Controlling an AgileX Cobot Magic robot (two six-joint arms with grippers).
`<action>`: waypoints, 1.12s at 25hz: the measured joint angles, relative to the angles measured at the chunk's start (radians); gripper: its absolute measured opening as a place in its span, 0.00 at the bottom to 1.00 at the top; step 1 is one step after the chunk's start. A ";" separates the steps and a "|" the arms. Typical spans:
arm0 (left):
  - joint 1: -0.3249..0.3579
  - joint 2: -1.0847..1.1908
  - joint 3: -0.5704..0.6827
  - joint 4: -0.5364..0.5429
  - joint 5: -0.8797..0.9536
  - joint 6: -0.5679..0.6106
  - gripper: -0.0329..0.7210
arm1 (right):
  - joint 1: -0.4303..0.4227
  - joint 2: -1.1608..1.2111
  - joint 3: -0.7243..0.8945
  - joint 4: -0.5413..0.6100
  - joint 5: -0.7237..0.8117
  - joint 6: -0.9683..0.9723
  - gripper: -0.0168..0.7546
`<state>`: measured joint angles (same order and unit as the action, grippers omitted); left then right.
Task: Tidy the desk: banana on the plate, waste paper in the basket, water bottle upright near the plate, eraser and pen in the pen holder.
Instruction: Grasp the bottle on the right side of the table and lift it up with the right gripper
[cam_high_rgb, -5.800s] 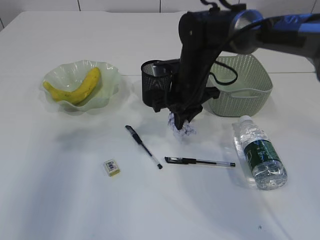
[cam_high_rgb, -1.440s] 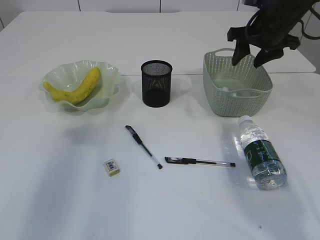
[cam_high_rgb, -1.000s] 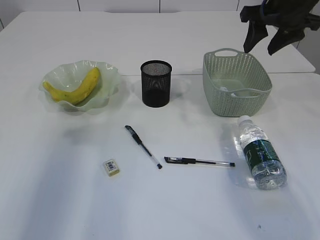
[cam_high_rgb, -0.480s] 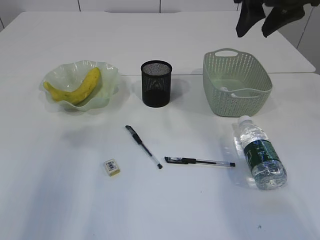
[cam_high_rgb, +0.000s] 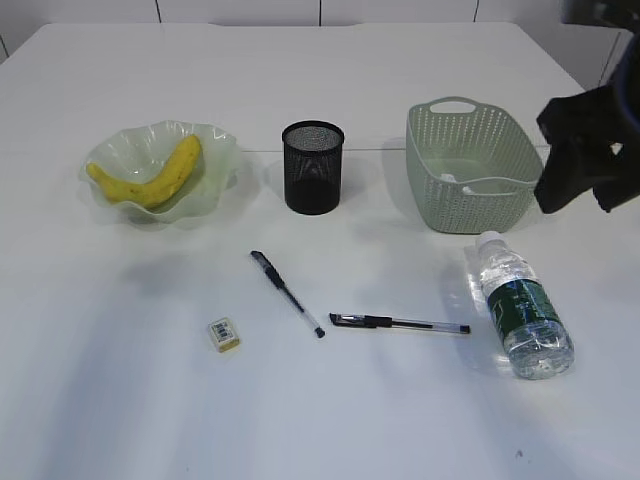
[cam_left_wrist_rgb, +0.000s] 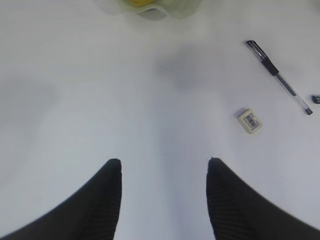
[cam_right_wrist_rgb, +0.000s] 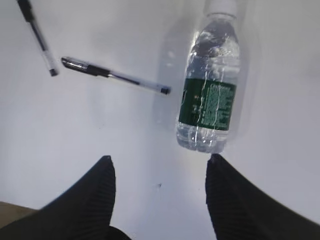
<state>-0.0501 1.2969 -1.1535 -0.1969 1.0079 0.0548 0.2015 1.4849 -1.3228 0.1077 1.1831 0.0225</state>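
The banana (cam_high_rgb: 150, 176) lies in the pale-green wavy plate (cam_high_rgb: 218, 142) at the left. The black mesh pen holder (cam_high_rgb: 312, 167) stands mid-desk. The sage-green basket (cam_high_rgb: 476, 200) holds a bit of white waste paper (cam_high_rgb: 452, 179). The water bottle (cam_high_rgb: 520, 305) lies on its side, cap toward the basket; it also shows in the right wrist view (cam_right_wrist_rgb: 210, 90). Two pens (cam_high_rgb: 287, 293) (cam_high_rgb: 400, 323) and the eraser (cam_high_rgb: 223, 334) lie on the desk. My right gripper (cam_high_rgb: 580, 200) (cam_right_wrist_rgb: 160, 162) is open and empty, hovering right of the basket. My left gripper (cam_left_wrist_rgb: 162, 162) is open and empty over bare desk.
The left wrist view shows the eraser (cam_left_wrist_rgb: 249, 121), one pen (cam_left_wrist_rgb: 279, 77) and the plate's edge (cam_left_wrist_rgb: 150, 10). The right wrist view shows both pens (cam_right_wrist_rgb: 37, 37) (cam_right_wrist_rgb: 115, 76) and the desk's front edge at the lower left.
The right gripper held the paper by the pen holder, then opened over the basket. It has since risen and swung to the right of the basket. The paper now lies in the basket.
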 joint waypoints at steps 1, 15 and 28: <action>0.000 0.000 0.000 0.000 0.001 -0.003 0.55 | 0.000 -0.036 0.033 0.007 -0.006 0.000 0.58; 0.000 0.000 0.000 -0.010 0.001 -0.012 0.55 | 0.000 -0.171 0.183 0.025 -0.035 0.000 0.58; 0.000 0.000 0.000 -0.074 -0.001 -0.015 0.55 | 0.000 -0.171 0.183 0.038 -0.064 0.000 0.58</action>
<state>-0.0501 1.2969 -1.1535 -0.2707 1.0068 0.0402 0.2015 1.3137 -1.1396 0.1460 1.1188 0.0225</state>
